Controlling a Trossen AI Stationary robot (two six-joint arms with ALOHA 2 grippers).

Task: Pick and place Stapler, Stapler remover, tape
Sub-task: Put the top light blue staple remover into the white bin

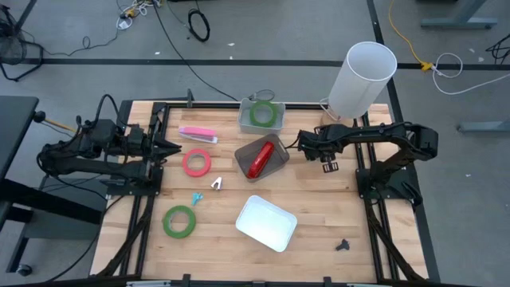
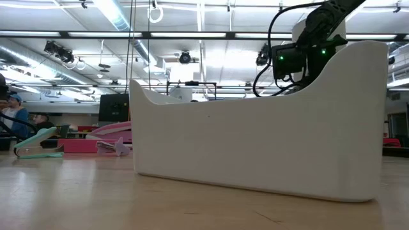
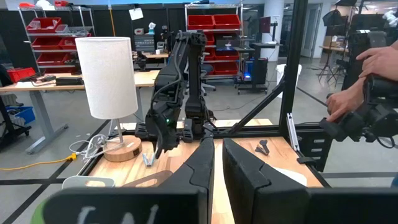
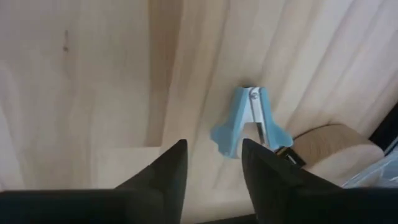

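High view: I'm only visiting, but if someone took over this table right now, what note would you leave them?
Left gripper: shut, empty, waiting at the table's left side.
Right gripper: open, empty, over a blue staple remover lying on the boards.
Done: one green tape in the clear bin; red stapler in the grey bin.
Left: pink stapler, red-pink tape, second green tape and white staple remover, all loose on the table. White bin holds nothing.

We see a worktop (image 1: 319, 215) of pale, smooth wooden planks with visible grain. The white tray (image 1: 266, 223) looks like matt plastic. The blue staple remover (image 4: 249, 127) is plastic with a shiny metal insert. The red stapler (image 1: 259, 161) appears glossy.
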